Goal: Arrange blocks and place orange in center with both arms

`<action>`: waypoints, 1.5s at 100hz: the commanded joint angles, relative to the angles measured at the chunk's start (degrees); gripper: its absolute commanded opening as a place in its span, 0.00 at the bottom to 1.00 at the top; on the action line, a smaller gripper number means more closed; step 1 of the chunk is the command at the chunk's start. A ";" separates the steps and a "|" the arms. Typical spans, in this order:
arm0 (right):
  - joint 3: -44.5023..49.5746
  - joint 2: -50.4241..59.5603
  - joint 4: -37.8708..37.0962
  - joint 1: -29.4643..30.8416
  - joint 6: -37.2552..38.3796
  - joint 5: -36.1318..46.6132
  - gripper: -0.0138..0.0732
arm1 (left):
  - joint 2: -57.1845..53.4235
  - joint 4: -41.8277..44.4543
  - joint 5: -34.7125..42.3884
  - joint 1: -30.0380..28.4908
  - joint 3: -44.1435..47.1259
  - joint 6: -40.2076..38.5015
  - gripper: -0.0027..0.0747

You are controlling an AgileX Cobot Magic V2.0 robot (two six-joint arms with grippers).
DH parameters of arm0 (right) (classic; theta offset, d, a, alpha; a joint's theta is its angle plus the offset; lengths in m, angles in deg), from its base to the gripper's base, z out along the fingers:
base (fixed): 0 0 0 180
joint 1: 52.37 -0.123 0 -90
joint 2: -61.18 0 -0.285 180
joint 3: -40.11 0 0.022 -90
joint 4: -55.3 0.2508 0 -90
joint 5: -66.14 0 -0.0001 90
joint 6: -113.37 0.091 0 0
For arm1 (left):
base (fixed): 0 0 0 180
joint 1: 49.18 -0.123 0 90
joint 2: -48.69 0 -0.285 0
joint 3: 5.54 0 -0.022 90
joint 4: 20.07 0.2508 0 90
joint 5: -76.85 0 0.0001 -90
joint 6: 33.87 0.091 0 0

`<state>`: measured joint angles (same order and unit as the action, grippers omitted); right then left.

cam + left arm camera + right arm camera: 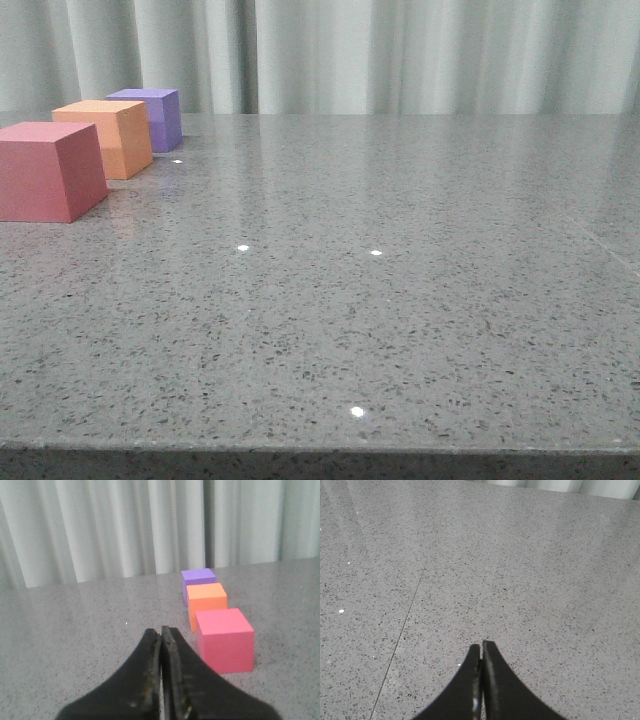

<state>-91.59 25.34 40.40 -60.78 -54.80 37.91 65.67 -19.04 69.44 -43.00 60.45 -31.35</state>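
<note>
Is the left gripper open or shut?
Shut. In the left wrist view the left gripper has its fingertips pressed together, holding nothing; the blocks sit ahead.

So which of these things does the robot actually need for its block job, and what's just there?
Needed:
- pink-red block
- orange block
- purple block
- left gripper and right gripper, both shut and empty

Just there:
- grey stone table
- pale curtain behind it
</note>
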 commanded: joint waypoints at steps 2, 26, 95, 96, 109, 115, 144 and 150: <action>-1.39 0.04 -1.35 0.35 -0.14 4.40 0.08 | -1.92 1.24 5.79 -0.84 2.19 -2.18 0.01; -1.39 0.04 -1.35 0.35 -0.14 4.40 0.08 | -7.77 1.43 6.77 -3.30 10.03 -6.41 0.01; -1.39 0.04 -1.35 0.35 -0.14 4.47 0.08 | -11.49 1.88 10.98 -3.30 13.82 -6.41 0.01; -1.39 0.04 -1.35 0.35 -0.14 4.47 0.08 | -11.49 1.88 10.98 -3.30 13.82 -6.41 0.01; -1.39 0.04 -1.35 0.35 -0.14 4.47 0.08 | -11.49 1.88 10.98 -3.30 13.82 -6.41 0.01; -1.39 0.04 -1.35 0.35 -0.14 4.47 0.08 | -11.49 1.88 10.98 -3.30 13.82 -6.41 0.01; -1.39 0.04 -1.35 0.35 -0.14 4.47 0.08 | -11.49 1.88 10.98 -3.30 13.82 -6.41 0.01; -1.39 0.04 -1.41 0.35 -0.14 4.47 0.08 | -11.49 1.88 10.98 -3.30 13.82 -6.41 0.01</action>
<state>-91.59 25.34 40.40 -60.78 -54.80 37.91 56.28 -17.21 75.65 -46.20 71.89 -37.21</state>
